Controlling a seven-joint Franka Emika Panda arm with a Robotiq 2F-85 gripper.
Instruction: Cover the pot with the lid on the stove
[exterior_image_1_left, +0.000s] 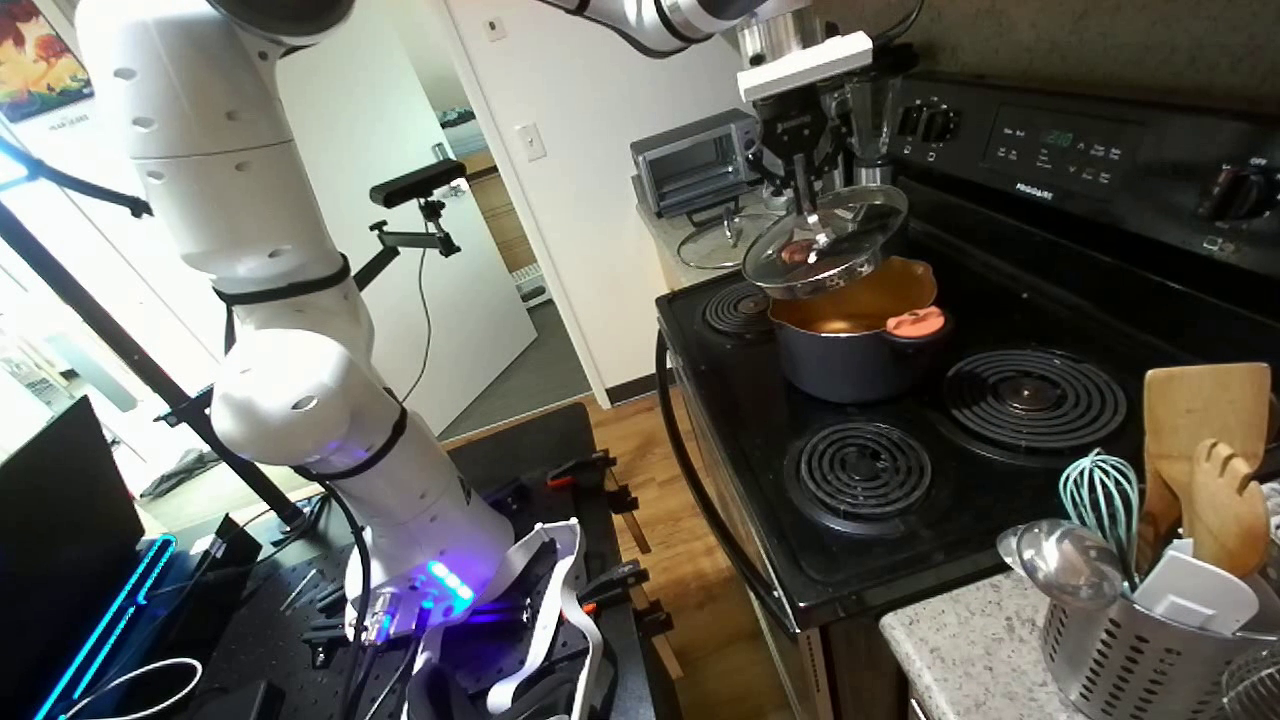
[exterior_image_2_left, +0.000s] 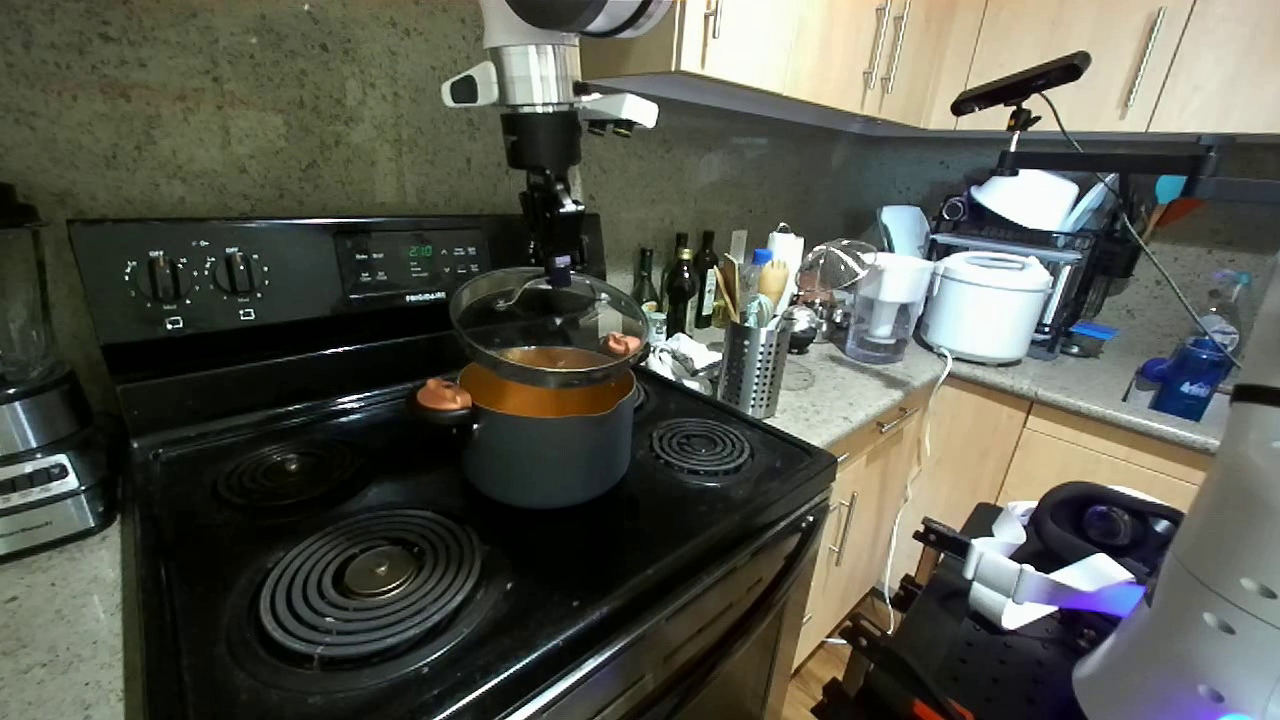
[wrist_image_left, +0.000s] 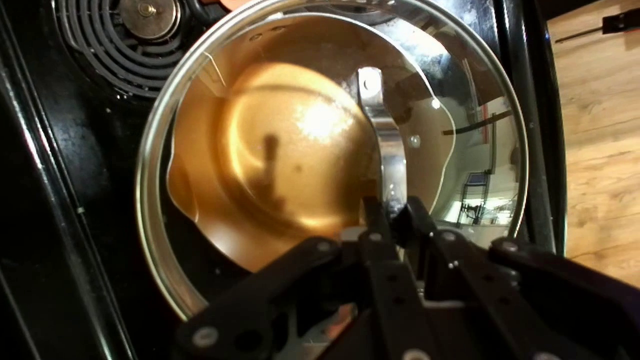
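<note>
The lid is round see-through glass with a metal strap handle on top, and shows in both exterior views (exterior_image_1_left: 868, 212) (exterior_image_2_left: 484, 318). My gripper (exterior_image_1_left: 806, 208) (exterior_image_2_left: 560, 276) (wrist_image_left: 392, 212) is shut on that handle (wrist_image_left: 392, 155). It holds the lid tilted above the pot, apart from it in the exterior views. The pot (exterior_image_1_left: 850, 362) (exterior_image_2_left: 548, 462) is dark grey outside and orange inside, with orange-covered side handles. It stands on the black stove (exterior_image_1_left: 735, 395) (exterior_image_2_left: 600, 570). In the wrist view the pot's mouth shows through the lid's glass.
Coil burners (exterior_image_1_left: 865, 470) (exterior_image_2_left: 370, 585) lie around the pot. The raised back panel (exterior_image_2_left: 290, 285) stands behind it. A toaster oven (exterior_image_1_left: 690, 170) and another glass lid (exterior_image_1_left: 722, 243) are on the far counter. A blender (exterior_image_2_left: 40, 450) and a steel utensil holder (exterior_image_1_left: 1140, 660) (exterior_image_2_left: 752, 370) flank the stove.
</note>
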